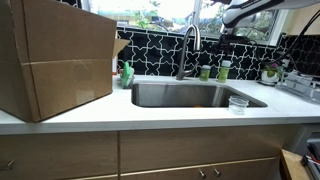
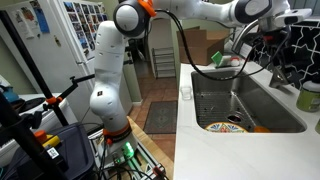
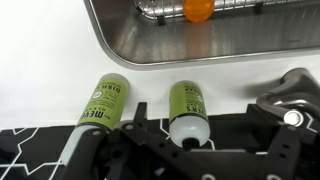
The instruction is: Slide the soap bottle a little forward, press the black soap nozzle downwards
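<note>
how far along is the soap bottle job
Nothing looks done: the two green soap bottles stand at the backsplash behind the sink. In hand: the gripper hovers open just above them, gripping nothing. Left: both steps, slide and press.

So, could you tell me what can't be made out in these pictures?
- Gripper, wrist view: dark parts merge, so open or shut is unclear; too small in both exterior views.
- Other bottle, beside the white-capped bottle, wrist view: top hidden behind the gripper.
- Orange object, wrist view: cut off by the top edge.
- Cup, in an exterior view: contents too small to tell.
</note>
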Robot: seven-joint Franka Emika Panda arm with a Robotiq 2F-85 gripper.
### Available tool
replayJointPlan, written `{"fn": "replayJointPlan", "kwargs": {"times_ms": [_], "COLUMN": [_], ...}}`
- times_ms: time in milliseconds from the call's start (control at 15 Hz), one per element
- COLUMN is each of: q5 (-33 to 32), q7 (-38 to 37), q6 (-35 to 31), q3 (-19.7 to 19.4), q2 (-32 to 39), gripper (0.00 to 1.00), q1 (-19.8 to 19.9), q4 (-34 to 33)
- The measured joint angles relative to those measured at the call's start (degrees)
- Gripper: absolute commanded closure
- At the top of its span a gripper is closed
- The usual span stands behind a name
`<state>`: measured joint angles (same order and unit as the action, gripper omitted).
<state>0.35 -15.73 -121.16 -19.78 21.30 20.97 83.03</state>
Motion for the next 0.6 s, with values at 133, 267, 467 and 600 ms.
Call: {"fn": "replayJointPlan", "kwargs": {"times_ms": [133, 267, 467, 600], "q5": [1.48, 1.95, 1.95, 1.95], "q7": [-3.06, -5.04, -6.68, -6.77], "q6": [0.26, 0.62, 1.46, 1.49], "q3": [-0.03, -0.03, -0.02, -0.02], "q2": [4.35, 8.00, 12.04, 14.11], "gripper": [0.00, 0.00, 0.00, 0.00], "q1": [1.00, 1.59, 2.24, 2.83], "q4": [-4.23, -8.57, -14.91, -18.88]}}
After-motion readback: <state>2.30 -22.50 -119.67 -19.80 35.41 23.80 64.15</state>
